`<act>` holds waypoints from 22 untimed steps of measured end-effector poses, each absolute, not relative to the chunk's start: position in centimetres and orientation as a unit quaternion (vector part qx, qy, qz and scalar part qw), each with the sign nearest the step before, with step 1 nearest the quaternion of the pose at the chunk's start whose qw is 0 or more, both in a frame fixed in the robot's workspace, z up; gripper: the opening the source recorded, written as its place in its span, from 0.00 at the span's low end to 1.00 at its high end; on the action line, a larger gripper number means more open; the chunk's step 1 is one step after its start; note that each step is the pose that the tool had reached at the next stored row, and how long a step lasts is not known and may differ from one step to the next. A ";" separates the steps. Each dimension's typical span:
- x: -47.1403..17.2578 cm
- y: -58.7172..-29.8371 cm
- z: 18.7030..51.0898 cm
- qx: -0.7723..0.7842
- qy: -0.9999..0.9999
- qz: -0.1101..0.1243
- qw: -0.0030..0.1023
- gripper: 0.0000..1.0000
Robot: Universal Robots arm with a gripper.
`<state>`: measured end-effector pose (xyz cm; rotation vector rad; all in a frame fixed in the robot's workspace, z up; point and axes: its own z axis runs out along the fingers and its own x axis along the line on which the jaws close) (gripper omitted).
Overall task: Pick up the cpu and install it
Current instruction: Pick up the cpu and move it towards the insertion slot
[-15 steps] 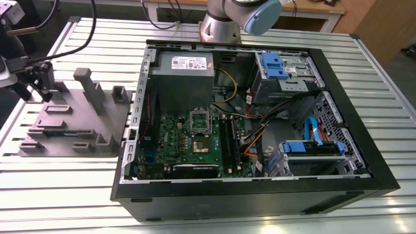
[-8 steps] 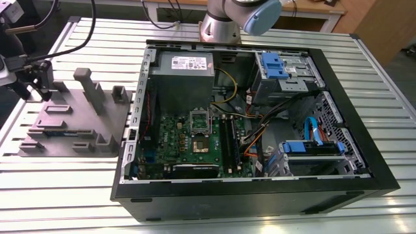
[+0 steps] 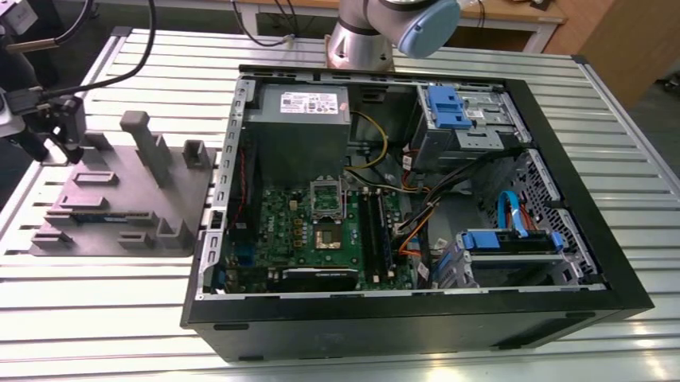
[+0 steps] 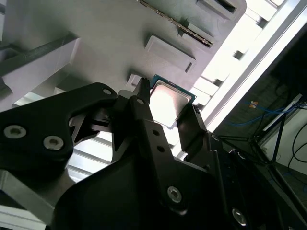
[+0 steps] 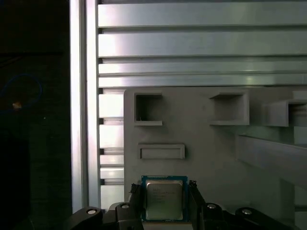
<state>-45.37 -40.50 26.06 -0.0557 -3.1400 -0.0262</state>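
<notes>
The black two-fingered pincer (image 5: 164, 186) stands narrow, its fingertips (image 5: 135, 188) seemingly pressed against two opposite sides of the small square silvery-topped cpu (image 5: 164, 200). The chip sits just above a corner of the grey moulded holder tray (image 5: 206, 153), which lies near an edge of the slatted aluminium surface (image 5: 192, 43).

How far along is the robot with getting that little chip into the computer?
Early on. The small square silver-topped cpu is clamped in the black gripper, over the grey plastic parts tray, so picking up looks done. Installing is left: in the exterior view the gripper is at that tray, outside the open black computer case.
</notes>
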 end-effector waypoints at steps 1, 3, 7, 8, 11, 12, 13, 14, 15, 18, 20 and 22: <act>-45.4 -40.5 26.1 -0.018 -1.000 -0.008 0.000 0.47; -45.4 -40.5 26.3 -0.018 -1.000 -0.008 0.000 0.47; -45.4 -40.5 26.6 -0.018 -1.000 -0.008 0.000 0.47; -45.4 -40.5 26.7 -0.018 -1.000 -0.008 0.000 0.47; -45.4 -40.5 27.0 -0.018 -1.000 -0.008 0.000 0.47; -45.4 -40.5 27.1 -0.018 -1.000 -0.008 0.000 0.47; -45.4 -40.5 27.2 -0.018 -1.000 -0.008 0.000 0.47; -45.4 -40.5 27.3 -0.018 -1.000 -0.008 0.000 0.47; -45.4 -40.5 27.4 -0.018 -1.000 -0.008 0.000 0.47; -45.4 -40.5 27.7 -0.018 -1.000 -0.008 0.000 0.47; -45.4 -40.5 28.0 -0.018 -1.000 -0.008 0.000 0.47; -45.4 -40.5 28.2 -0.018 -1.000 -0.008 0.000 0.47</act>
